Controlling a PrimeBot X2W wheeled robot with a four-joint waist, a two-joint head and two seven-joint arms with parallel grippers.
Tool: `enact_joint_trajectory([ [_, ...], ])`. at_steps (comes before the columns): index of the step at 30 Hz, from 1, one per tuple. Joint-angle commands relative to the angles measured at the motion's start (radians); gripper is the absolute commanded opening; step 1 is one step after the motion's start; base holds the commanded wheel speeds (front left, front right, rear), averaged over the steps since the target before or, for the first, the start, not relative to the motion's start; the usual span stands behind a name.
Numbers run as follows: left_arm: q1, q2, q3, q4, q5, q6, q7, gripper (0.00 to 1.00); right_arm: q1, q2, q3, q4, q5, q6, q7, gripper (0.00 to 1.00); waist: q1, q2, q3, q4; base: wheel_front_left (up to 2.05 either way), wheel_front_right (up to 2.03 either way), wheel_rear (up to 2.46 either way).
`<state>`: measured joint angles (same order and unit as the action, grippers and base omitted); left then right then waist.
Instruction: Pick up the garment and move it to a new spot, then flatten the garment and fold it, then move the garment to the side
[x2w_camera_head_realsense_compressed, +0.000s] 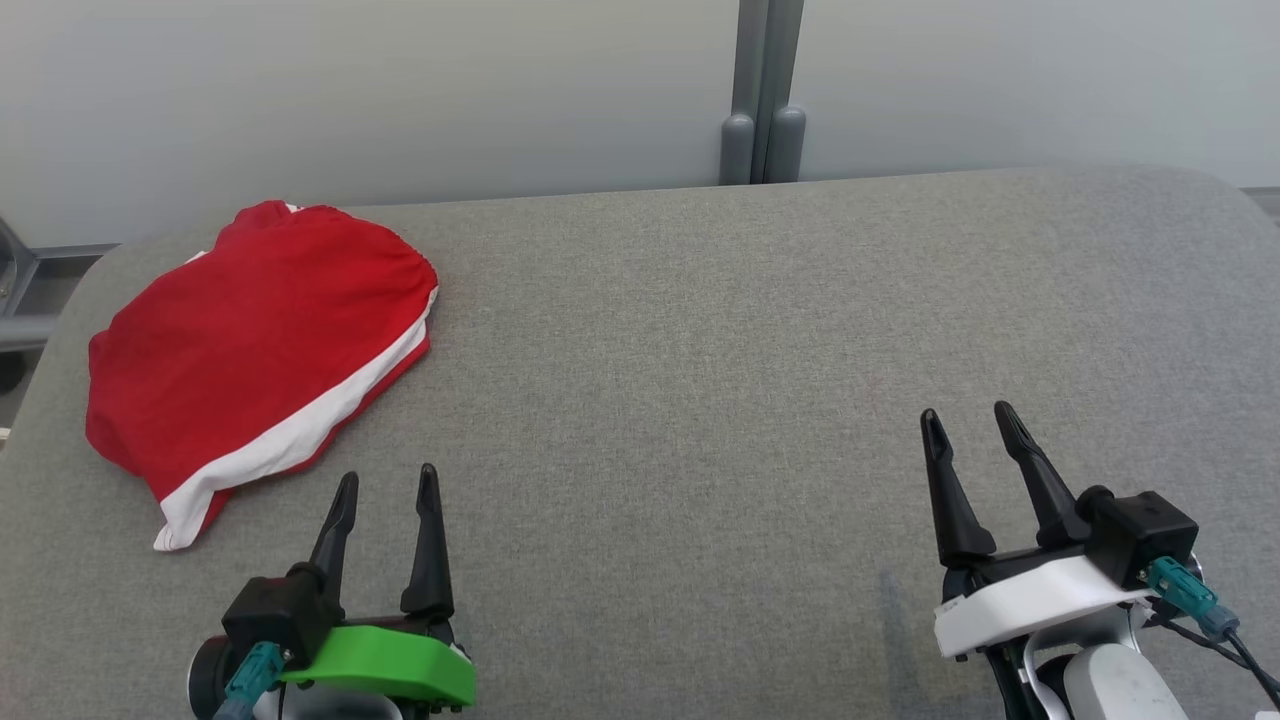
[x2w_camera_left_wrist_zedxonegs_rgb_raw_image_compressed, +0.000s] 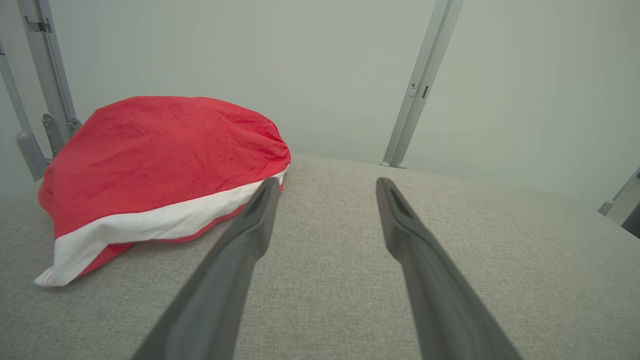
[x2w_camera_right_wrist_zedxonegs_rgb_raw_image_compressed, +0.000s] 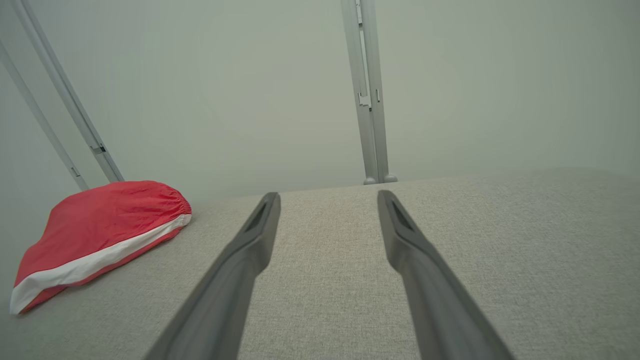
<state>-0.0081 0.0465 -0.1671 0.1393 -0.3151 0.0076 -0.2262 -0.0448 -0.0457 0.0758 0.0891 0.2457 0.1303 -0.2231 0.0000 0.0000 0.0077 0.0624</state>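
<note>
Closest to you, your left gripper (x2w_camera_head_realsense_compressed: 388, 473) and right gripper (x2w_camera_head_realsense_compressed: 966, 411) sit along the near edge of the grey fabric tabletop (x2w_camera_head_realsense_compressed: 700, 380), left one toward the near left corner, right one toward the near right. Both have their fingers spread wide with nothing in them, just bare cloth underneath. The garment (x2w_camera_head_realsense_compressed: 260, 340), red with a white band, is lying bunched in a low heap at the far left corner, a bit ahead and left of your left gripper without touching it, and well apart from the right one.
</note>
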Motion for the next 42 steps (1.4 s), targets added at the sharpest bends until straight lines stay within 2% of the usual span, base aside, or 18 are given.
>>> enact_joint_trajectory([
  [1,0.009,0.006,-0.002,-0.005,0.015,0.003,-0.009,1.00,-0.008,-0.006,0.002,-0.002,-0.018,0.001,-0.011,1.00,0.0000,0.0000,0.000,0.000,0.00,0.00,0.00],
  [20,0.019,0.007,-0.011,0.010,0.075,0.005,-0.043,1.00,-0.001,-0.007,0.009,-0.018,-0.142,0.001,-0.044,1.00,0.0000,0.0000,0.000,0.005,0.00,0.00,0.00],
  [42,0.010,0.006,-0.004,0.018,0.042,0.008,-0.038,1.00,-0.010,-0.007,-0.007,0.008,-0.104,0.001,-0.043,1.00,0.0000,0.0000,-0.001,0.003,0.00,0.00,0.00],
])
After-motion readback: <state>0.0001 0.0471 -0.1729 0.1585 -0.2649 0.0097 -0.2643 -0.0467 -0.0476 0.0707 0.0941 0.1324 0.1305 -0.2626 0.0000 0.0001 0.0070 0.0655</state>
